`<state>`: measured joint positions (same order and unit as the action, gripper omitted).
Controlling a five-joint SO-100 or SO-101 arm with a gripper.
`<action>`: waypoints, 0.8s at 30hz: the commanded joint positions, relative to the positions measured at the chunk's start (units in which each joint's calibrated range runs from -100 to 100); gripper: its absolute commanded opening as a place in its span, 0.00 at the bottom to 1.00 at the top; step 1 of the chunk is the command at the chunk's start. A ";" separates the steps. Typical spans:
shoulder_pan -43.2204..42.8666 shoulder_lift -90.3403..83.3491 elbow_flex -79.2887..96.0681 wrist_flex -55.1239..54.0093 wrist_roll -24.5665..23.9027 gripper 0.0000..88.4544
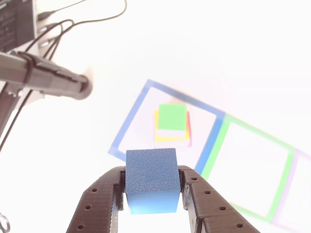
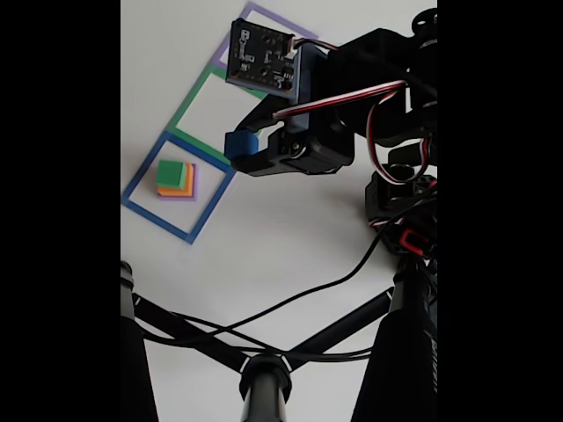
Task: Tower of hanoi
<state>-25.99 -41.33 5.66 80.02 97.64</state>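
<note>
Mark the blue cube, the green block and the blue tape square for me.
blue cube [image 1: 150,172]: other view, front face, held in the pincer [image 1: 151,194].
green block [image 2: 172,174]: fixed view, top face, topping the stack.
blue tape square [image 2: 154,220]: fixed view, lower-left tape edge.

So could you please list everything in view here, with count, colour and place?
Blue cube: one, blue, clamped between the gripper's fingers, above the table.
Stack: one, green on top, then yellow, then purple, inside the blue square.
Taped squares: three in a row, blue, green, purple.
Table: one, white.
Tripod: one, black, near edge of the fixed view.
Cables: several, black, across the table.
Gripper: one, black, shut on the blue cube.
</note>
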 commanded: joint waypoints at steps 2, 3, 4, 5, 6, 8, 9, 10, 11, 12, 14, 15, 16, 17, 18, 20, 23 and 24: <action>2.31 -1.75 20.25 -24.06 2.36 0.04; 2.50 -1.59 23.80 -28.52 2.36 0.04; 2.69 -1.19 27.43 -33.78 2.36 0.04; 2.79 -0.70 30.43 -37.99 2.36 0.04; 2.89 -0.14 33.34 -42.36 2.36 0.04; 2.89 1.24 37.43 -48.92 2.36 0.04; 2.69 1.80 39.07 -51.76 2.36 0.04; 2.50 2.37 40.98 -55.08 2.36 0.04; 2.41 3.01 42.80 -58.48 2.36 0.04; 2.22 3.74 44.71 -62.04 2.36 0.04; 1.93 5.27 47.89 -68.84 2.36 0.04; 1.83 6.24 49.16 -71.51 2.36 0.04; 1.83 7.13 50.07 -73.46 2.36 0.04; 1.74 8.18 51.16 -75.97 2.36 0.04; 1.74 9.23 52.25 -78.48 2.36 0.04; 1.74 11.65 53.98 -83.66 2.36 0.04; 1.74 15.69 55.07 -89.65 2.36 0.04; 1.74 16.82 55.25 -91.27 2.36 0.04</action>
<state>-23.54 -26.80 60.57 -3.53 99.61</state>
